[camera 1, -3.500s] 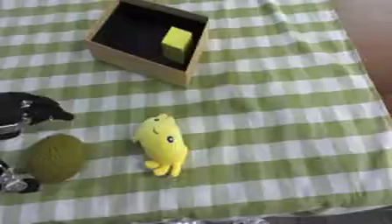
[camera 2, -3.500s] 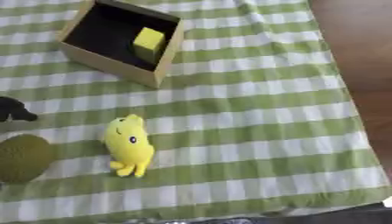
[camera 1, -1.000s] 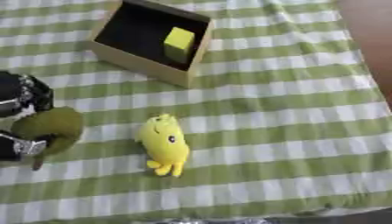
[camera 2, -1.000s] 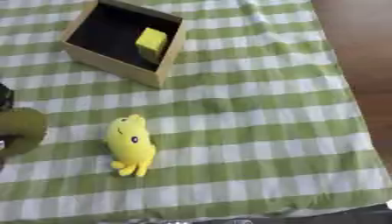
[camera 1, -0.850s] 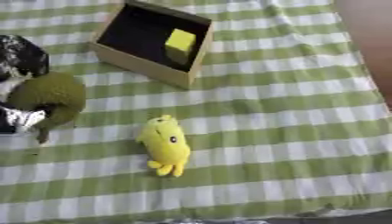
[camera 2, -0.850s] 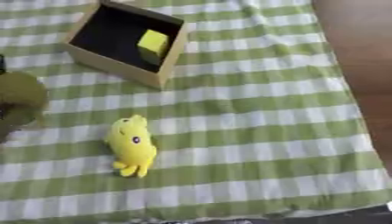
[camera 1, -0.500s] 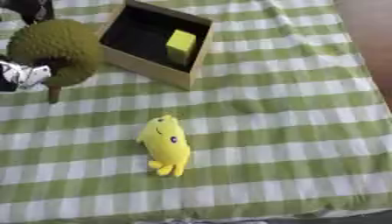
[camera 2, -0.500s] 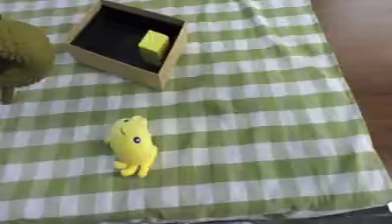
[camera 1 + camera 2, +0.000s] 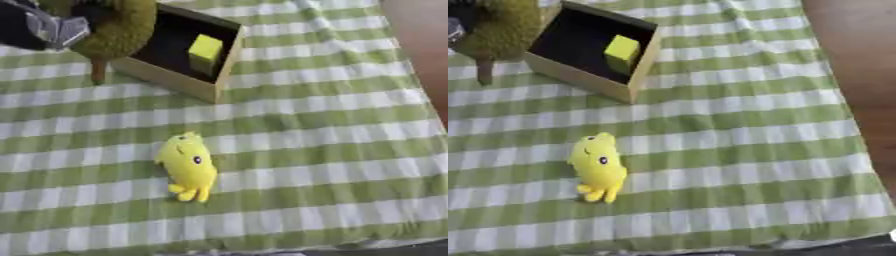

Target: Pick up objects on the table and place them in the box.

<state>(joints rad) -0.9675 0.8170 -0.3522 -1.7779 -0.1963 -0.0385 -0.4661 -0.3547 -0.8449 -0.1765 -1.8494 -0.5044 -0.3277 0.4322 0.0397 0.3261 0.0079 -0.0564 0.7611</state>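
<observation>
Left eye view: yellow plush toy [image 9: 188, 166] lying on green-checked worktop [image 9: 332, 150], near front edge, left of centre. Beyond it, open cardboard box [image 9: 179, 50] toward far left corner, yellow block [image 9: 205, 51] inside. Left hand [image 9: 54, 25] at far left corner, fingers curled round fuzzy green fruit [image 9: 118, 27], held at box's left rim, brown stem hanging down.

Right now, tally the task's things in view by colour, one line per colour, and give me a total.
Yellow: 2, the plush toy lying on the cloth and the block inside the box.
Olive green: 1, the fuzzy round fruit toy held by the left hand at the box's edge.
Tan: 1, the box.
Total: 4.
</observation>
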